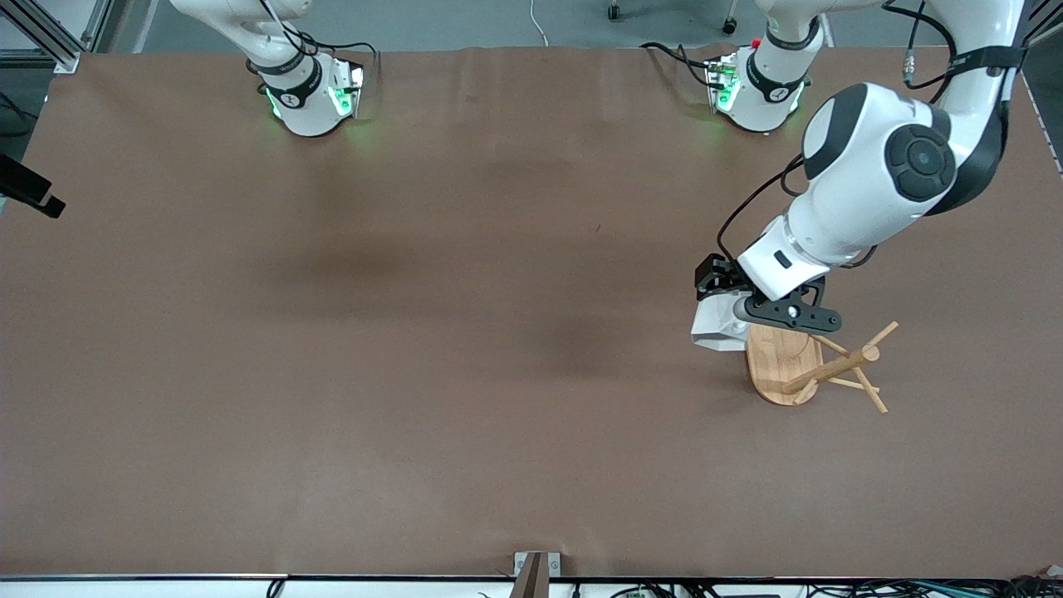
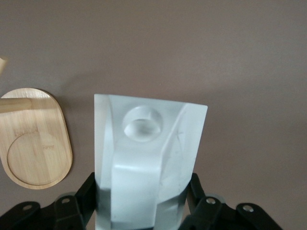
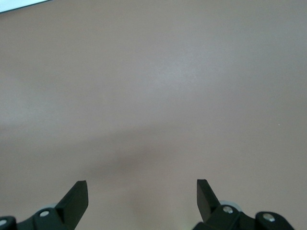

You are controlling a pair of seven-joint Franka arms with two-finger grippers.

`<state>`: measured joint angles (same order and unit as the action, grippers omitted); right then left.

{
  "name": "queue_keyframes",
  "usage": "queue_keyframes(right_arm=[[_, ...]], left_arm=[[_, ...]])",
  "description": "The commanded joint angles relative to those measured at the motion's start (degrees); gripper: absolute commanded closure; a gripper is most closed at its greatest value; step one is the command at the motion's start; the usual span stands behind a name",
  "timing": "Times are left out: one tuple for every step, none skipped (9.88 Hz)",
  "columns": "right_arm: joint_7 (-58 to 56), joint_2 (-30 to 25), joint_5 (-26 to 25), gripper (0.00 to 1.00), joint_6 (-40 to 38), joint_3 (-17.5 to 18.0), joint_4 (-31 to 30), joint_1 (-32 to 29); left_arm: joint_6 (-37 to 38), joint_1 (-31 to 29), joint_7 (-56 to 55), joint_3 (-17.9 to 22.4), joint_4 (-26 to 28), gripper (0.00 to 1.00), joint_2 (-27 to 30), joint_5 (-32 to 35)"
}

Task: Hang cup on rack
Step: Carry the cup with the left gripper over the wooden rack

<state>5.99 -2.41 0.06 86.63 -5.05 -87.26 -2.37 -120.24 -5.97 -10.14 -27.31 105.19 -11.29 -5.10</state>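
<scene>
My left gripper (image 1: 731,314) is shut on the small white faceted cup (image 1: 714,330), holding it in the air beside the bamboo rack (image 1: 781,365), on the side toward the right arm's end of the table. In the left wrist view the cup (image 2: 148,158) sits between the black fingers (image 2: 88,192), and its round hole (image 2: 141,125) points toward the wrist. The rack's oval base (image 2: 36,143) lies just beside the cup. The rack's post (image 1: 830,370) and thin pegs (image 1: 870,390) lean away from the cup. My right gripper (image 3: 141,189) is open over bare table, with nothing between its fingers.
A brown mat (image 1: 465,332) covers the table. Both arm bases (image 1: 311,95) stand along the edge farthest from the front camera. A dark object (image 1: 29,191) juts in at the table's edge toward the right arm's end. A small bracket (image 1: 536,569) sits at the edge nearest the front camera.
</scene>
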Motion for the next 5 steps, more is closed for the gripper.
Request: queue_keyframes(right_arm=[[-0.63, -0.05, 0.2, 0.0, -0.23, 0.22, 0.6, 0.09], [-0.63, -0.05, 0.2, 0.0, -0.32, 0.3, 0.6, 0.09], [-0.54, -0.05, 0.2, 0.0, -0.5, 0.3, 0.6, 0.09], [-0.54, -0.05, 0.2, 0.0, -0.5, 0.22, 0.6, 0.09], [-0.63, -0.05, 0.2, 0.0, -0.5, 0.22, 0.6, 0.0]], left_arm=[[-4.82, 0.44, 1.78, 0.85, 7.04, 0.99, 1.98, -0.97], [-4.83, 0.44, 4.4, 2.85, 7.04, 0.99, 1.98, -0.97], [-4.83, 0.44, 7.3, 4.0, 7.13, 0.99, 1.89, -1.14], [-4.83, 0.26, 7.85, 4.28, 7.13, 0.99, 1.71, -1.14], [-4.83, 0.26, 7.94, 5.32, 7.13, 0.99, 1.71, -1.14]])
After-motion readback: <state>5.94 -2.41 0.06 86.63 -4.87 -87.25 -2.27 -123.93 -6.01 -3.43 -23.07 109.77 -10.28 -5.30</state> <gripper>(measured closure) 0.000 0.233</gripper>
